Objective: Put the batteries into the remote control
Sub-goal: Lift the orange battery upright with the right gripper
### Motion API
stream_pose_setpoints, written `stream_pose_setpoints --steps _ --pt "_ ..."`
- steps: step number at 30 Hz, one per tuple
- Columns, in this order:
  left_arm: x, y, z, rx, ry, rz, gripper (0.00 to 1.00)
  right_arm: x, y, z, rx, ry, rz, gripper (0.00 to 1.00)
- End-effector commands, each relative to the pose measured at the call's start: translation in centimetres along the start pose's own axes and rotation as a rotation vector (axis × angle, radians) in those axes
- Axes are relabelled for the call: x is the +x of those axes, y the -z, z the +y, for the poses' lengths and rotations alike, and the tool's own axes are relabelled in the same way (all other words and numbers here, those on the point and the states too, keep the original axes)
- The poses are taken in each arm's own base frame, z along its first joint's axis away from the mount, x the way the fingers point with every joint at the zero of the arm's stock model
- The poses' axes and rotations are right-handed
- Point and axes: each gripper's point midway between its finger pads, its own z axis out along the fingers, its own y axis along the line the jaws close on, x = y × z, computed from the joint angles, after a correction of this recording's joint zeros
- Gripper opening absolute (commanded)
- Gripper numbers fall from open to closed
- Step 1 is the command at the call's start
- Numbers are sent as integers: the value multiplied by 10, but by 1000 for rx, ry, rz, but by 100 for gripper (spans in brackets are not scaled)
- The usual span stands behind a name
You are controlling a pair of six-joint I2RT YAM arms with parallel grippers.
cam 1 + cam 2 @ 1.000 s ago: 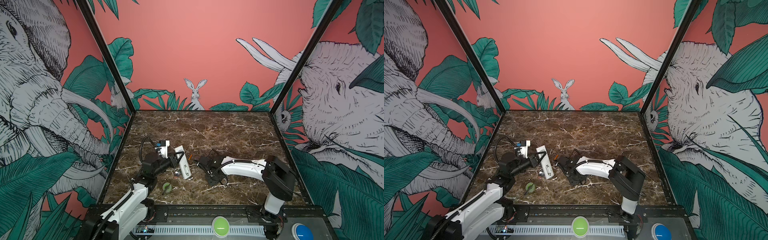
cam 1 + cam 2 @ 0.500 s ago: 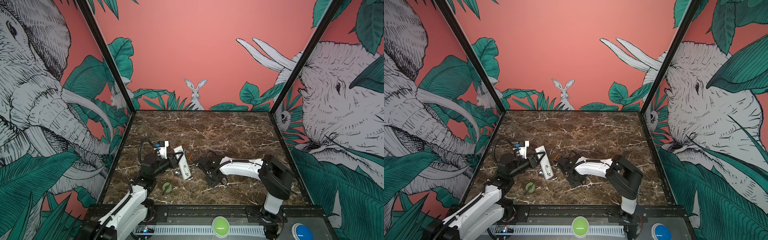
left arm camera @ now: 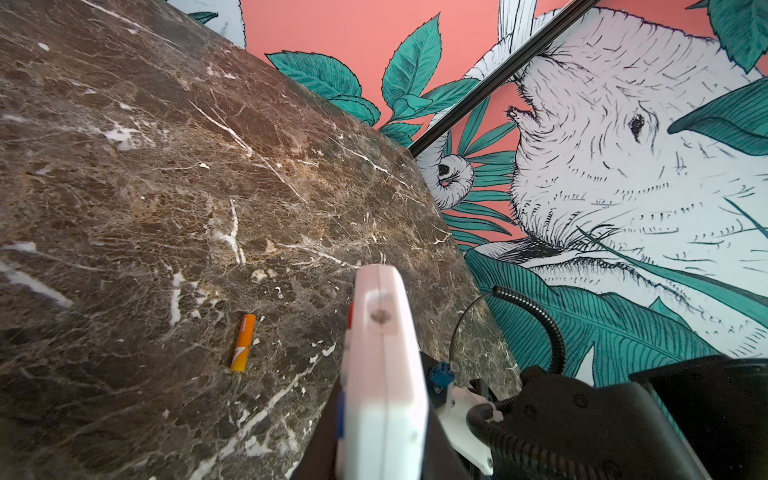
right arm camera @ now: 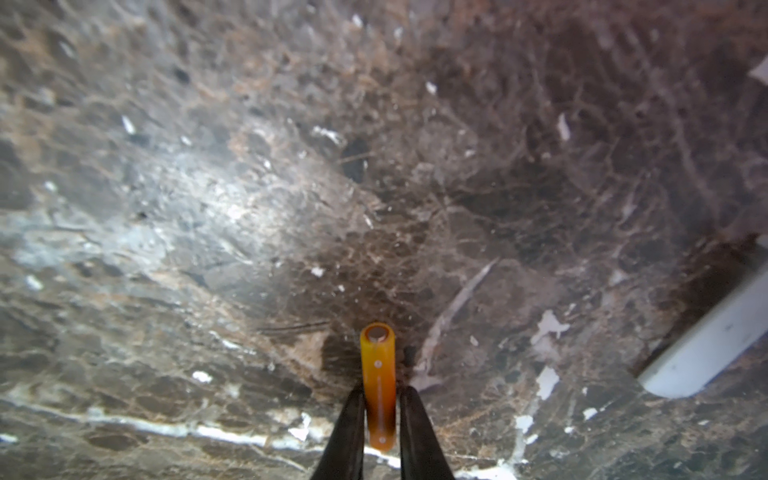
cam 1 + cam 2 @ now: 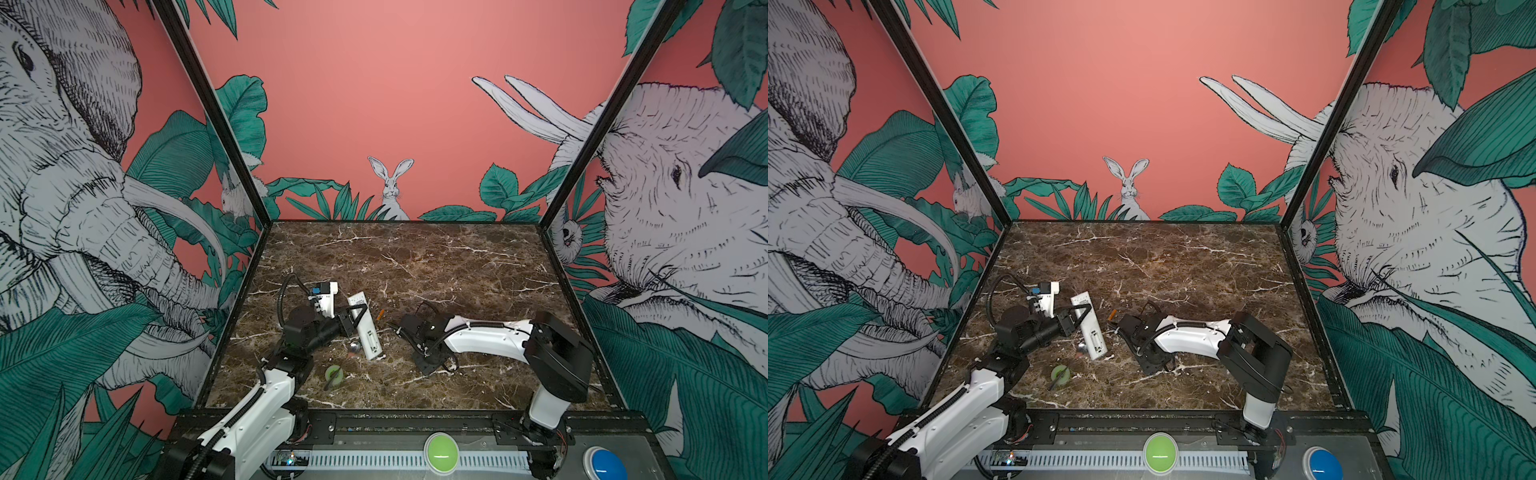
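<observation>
3 coral-pink walls painted with elephants, green leaves and 1 rabbit at centre frame enclose a dark brown, white-veined marble floor, seemingly lit from above.

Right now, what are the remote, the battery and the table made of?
The remote looks like hard white plastic, smooth, with a moulded seam along its side. The battery is probably metal under a shiny orange printed wrap. The table looks like polished brown marble with white veins, though it could be a print.
</observation>
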Motion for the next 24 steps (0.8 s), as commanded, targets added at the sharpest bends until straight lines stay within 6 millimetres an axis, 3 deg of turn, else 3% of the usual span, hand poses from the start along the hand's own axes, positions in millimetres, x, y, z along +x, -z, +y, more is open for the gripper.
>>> stream_pose_setpoints --steps 1,24 --pt "-1 1 -3 17 -21 -17 0 13 -7 -3 5 -31 35 17" --pt "0 -1 1 13 -15 -21 0 22 -5 -8 8 -66 35 19"
